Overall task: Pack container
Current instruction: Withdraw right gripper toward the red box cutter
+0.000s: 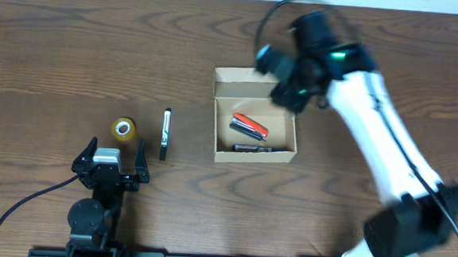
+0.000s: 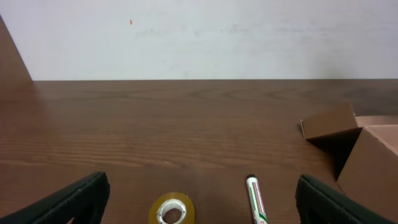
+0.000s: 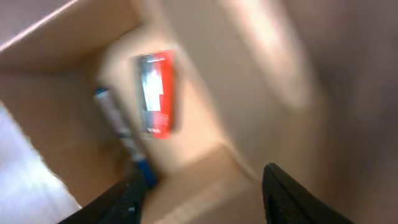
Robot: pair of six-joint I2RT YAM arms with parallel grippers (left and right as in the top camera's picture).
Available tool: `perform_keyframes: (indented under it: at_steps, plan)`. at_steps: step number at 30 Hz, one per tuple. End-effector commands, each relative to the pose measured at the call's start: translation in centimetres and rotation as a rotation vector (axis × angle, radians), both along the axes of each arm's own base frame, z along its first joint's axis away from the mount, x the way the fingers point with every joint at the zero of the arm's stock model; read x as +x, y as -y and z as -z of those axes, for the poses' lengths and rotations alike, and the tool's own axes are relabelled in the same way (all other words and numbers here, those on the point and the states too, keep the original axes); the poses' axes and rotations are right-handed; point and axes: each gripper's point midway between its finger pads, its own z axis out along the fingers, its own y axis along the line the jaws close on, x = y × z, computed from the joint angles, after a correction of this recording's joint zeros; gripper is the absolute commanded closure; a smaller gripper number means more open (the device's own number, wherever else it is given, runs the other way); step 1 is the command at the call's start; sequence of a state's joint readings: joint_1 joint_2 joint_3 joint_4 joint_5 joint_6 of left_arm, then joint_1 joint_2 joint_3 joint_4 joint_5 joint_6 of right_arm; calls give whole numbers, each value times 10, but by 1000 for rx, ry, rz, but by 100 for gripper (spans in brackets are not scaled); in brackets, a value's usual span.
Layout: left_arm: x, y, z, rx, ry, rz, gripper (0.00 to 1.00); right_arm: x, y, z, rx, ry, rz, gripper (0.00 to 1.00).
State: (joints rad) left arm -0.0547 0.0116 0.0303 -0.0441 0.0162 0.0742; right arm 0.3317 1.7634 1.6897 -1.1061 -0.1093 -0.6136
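Observation:
The tan cardboard container (image 1: 256,118) stands open at the table's middle, holding a red stapler (image 1: 250,125) and a dark marker (image 1: 252,148). My right gripper (image 1: 288,94) hovers over the box's far right corner. In the blurred right wrist view my right gripper (image 3: 202,199) is open with nothing between its fingers, above the red stapler (image 3: 155,93) and the box floor. A green-and-white marker (image 1: 165,132) lies on the table left of the box. My left gripper (image 1: 107,159) hovers open near the front edge, with the marker (image 2: 255,198) just ahead of it.
A yellow tape roll (image 1: 123,128) lies left of the loose marker, also in the left wrist view as the tape roll (image 2: 172,209) between the fingers' line. The container (image 2: 367,155) rises at the right of that view.

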Motion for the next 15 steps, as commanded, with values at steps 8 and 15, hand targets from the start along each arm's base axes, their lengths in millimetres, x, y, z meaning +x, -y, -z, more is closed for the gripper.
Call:
perform_keyframes:
  at_steps: [8, 15]
  plan:
    - [0, 1, 16, -10, -42, 5, 5, 14, 216, -76, -44, 267, 1078, 15]
    - [0, 1, 16, -10, -42, 5, 5, -33, 295, 0, -84, 9, 1290, 23]
